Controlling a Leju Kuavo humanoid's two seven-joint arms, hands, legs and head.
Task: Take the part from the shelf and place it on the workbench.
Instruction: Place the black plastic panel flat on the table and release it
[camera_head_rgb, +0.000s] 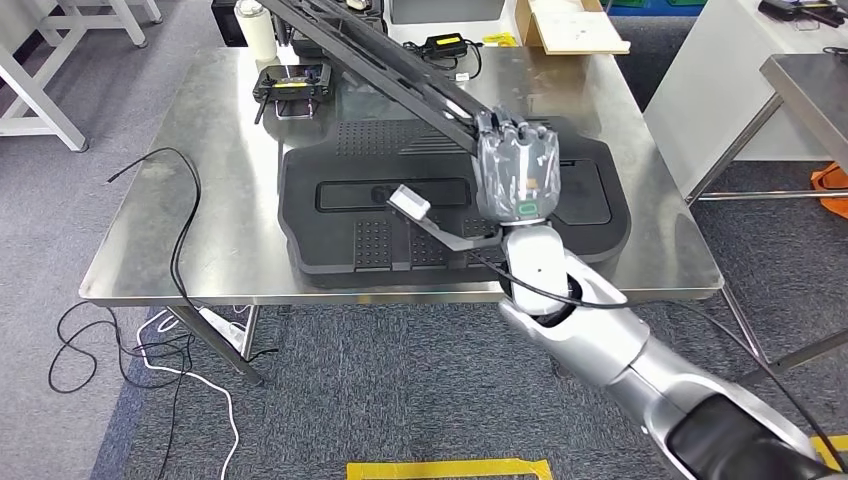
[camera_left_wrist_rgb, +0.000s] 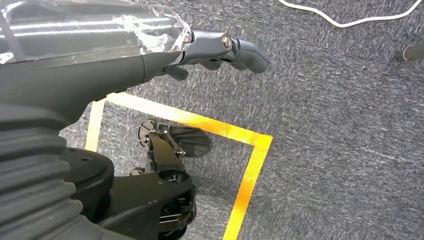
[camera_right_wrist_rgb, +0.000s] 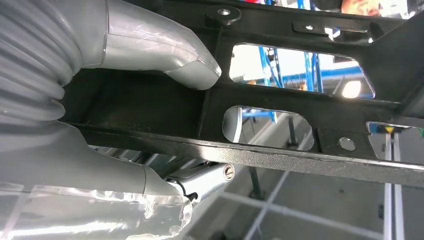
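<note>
Above the table (camera_head_rgb: 150, 230), the right hand (camera_head_rgb: 517, 165) grips the long black part (camera_head_rgb: 400, 75), fingers wrapped round its frame, holding it over a black moulded tray (camera_head_rgb: 330, 250); the carrying step looks nearly done; next, lowering and release; the left hand (camera_left_wrist_rgb: 220, 47) hangs over the floor, fingers loosely curled, holding nothing.

A workshop or lab: steel bench (camera_head_rgb: 200, 200), grey carpet floor (camera_head_rgb: 400, 390) with yellow tape (camera_head_rgb: 450, 467), loose cables (camera_head_rgb: 150, 340).
</note>
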